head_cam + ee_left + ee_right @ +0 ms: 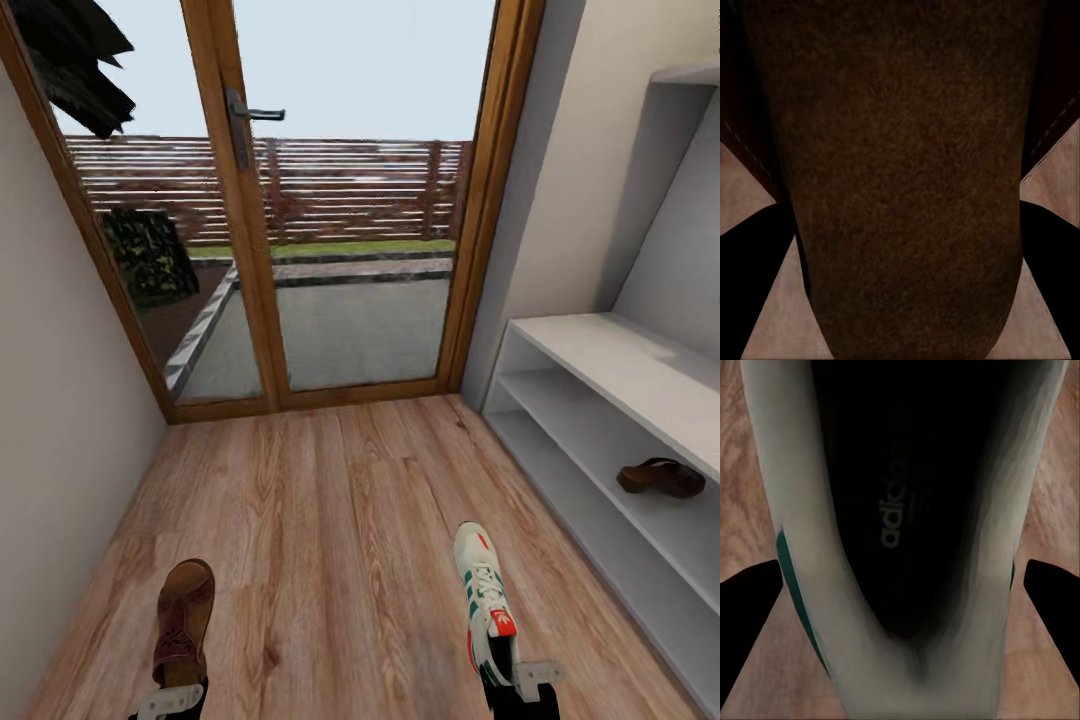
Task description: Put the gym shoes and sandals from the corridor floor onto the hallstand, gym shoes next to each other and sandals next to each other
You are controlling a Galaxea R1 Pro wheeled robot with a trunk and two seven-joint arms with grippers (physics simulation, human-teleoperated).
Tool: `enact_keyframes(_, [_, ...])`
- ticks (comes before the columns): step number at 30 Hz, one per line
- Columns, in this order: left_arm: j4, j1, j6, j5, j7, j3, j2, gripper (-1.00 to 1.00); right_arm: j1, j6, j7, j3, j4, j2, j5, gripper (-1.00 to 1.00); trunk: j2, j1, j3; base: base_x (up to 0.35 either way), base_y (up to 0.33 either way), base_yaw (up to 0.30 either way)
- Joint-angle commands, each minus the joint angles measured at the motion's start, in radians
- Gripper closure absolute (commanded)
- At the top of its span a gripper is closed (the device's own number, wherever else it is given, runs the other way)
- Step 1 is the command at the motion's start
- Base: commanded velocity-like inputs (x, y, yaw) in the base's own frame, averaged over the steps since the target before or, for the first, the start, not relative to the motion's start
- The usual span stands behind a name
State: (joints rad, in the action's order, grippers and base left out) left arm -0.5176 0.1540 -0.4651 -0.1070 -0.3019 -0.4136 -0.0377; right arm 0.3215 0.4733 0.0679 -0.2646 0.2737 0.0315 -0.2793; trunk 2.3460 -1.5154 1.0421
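Corridor inventory: 2 shoes gripped, 1 sandal racked.

Left gripper (170, 700) pinched the heel of 1 dark-brown sandal (184, 620), fingers (750, 285) flanking its brown insole. Right gripper (525, 685) pinched the heel of 1 white gym shoe (484, 600), green stripe and red tongue patch visible, above the wood-plank floor (320, 520). A second sandal (660, 478) lay on the middle shelf of the white hallstand (600, 350), at right beside the glazed door (340, 200).

Dark-brown sandal (183, 622), white sneaker (485, 602) with green stripes, wood-grain floor (330, 520), pale grey-white rack (610, 420)
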Motion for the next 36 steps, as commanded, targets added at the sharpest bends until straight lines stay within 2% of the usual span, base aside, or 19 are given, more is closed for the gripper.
enact_keyframes(1, [0.000,0.001,-0.004,-0.010,-0.007,-0.009,0.001,1.00,0.001,0.004,0.007,-0.008,-0.001,0.000,-0.004,1.00,0.000,0.000,0.001,0.338,0.000,-0.101])
enact_keyframes(14, [0.000,0.001,-0.004,-0.010,-0.007,-0.010,0.001,1.00,0.002,0.004,0.007,-0.008,-0.001,-0.001,-0.004,1.00,0.000,0.000,0.001,0.338,0.006,-0.039])
enact_keyframes(24, [-0.001,0.001,-0.004,-0.010,-0.008,-0.010,0.001,1.00,0.001,0.004,0.007,-0.008,-0.001,-0.001,-0.004,1.00,0.000,0.000,0.001,0.328,0.144,-0.252])
enact_keyframes(36, [-0.001,0.001,-0.004,-0.010,-0.009,-0.009,0.001,1.00,0.001,0.004,0.007,-0.008,-0.001,-0.001,-0.004,1.00,0.000,0.000,0.001,0.232,0.264,-0.265])
